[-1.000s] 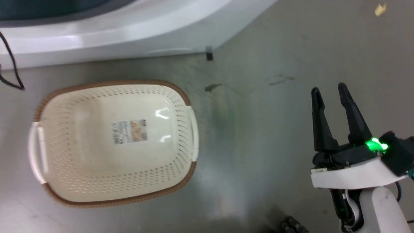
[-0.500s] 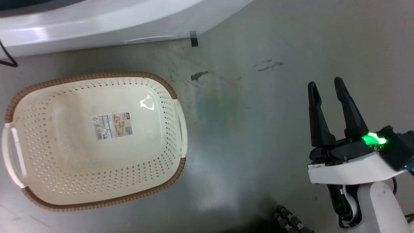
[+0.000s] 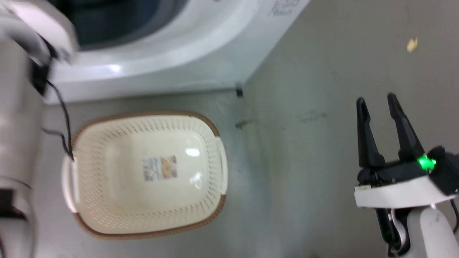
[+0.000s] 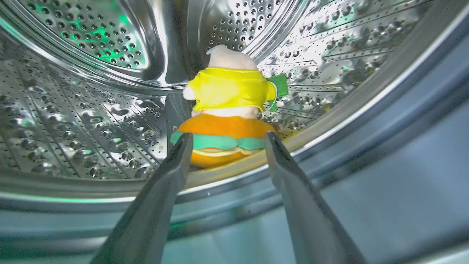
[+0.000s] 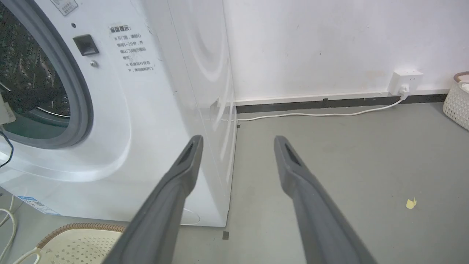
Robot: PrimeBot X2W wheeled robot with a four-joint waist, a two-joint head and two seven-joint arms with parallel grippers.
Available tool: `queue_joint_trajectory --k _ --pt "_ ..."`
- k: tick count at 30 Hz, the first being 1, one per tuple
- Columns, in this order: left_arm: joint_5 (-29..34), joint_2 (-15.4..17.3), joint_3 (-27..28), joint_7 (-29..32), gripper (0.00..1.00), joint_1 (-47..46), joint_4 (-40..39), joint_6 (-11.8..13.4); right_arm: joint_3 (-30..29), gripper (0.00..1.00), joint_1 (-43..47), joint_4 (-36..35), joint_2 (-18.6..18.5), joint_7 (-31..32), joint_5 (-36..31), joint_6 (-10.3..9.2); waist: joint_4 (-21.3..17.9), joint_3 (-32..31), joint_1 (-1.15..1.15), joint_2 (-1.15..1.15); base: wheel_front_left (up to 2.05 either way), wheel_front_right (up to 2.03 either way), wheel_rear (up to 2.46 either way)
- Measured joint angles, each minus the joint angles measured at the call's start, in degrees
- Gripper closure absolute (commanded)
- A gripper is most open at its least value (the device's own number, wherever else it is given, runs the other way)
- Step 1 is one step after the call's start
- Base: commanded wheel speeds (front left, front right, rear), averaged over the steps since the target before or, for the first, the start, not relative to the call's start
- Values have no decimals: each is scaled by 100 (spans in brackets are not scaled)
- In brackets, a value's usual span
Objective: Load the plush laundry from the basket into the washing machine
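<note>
The plush laundry lies inside the washing machine's steel drum [image 4: 91, 121]: an orange burger plush [image 4: 223, 128] with green trim, and a yellow and peach plush [image 4: 231, 88] on top of it. My left gripper [image 4: 228, 136] is open just outside the drum mouth, its fingers framing the plush without touching it. The cream basket [image 3: 118, 200] stands on the floor before the washing machine [image 3: 186, 53], holding nothing but its paper label [image 3: 159, 168]. My right gripper [image 3: 376, 100] hangs open over bare floor to the basket's right.
My pale left forearm [image 3: 18, 125] with a black cable [image 3: 64, 118] fills the head view's left edge. A wall socket [image 5: 405, 80] and white cord [image 5: 311, 114] run along the wall. Another white basket [image 5: 458, 106] stands at the far right. A yellow scrap [image 5: 411, 203] lies on the floor.
The head camera has shifted, bringing more of the washer front and my left forearm into view. The basket stays empty and the right gripper stays open.
</note>
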Motion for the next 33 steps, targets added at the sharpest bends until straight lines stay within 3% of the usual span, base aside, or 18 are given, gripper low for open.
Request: queue_joint_trajectory --k 2,6,13,21,27,33 --pt "-21 -144 -37 -202 0 359 -42 3 -64 0 143 25 0 0 -80 0 99 -276 0 0 0 0 0" --pt "1 -368 -76 -385 0 1188 -600 287 -152 0 413 74 0 0 -182 0 330 -858 -1 0 0 0 0" --pt "-189 -749 475 -392 0 3302 -2836 843 -93 0 709 111 1 0 -187 0 767 -1811 -2 0 0 0 0" --pt "-160 -1098 887 -392 0 5472 -4519 1276 -90 0 1111 233 0 0 -130 0 1132 -2700 -2 0 0 0 0" --pt "120 -1287 756 -392 0 6555 -5035 1330 -99 0 1586 290 -1 0 -235 0 1320 -3200 -1 0 0 0 0" --pt "232 -1344 804 -392 0 7043 -5109 1444 -1 0 1946 330 0 0 -308 0 1500 -3439 -1 0 0 0 0"
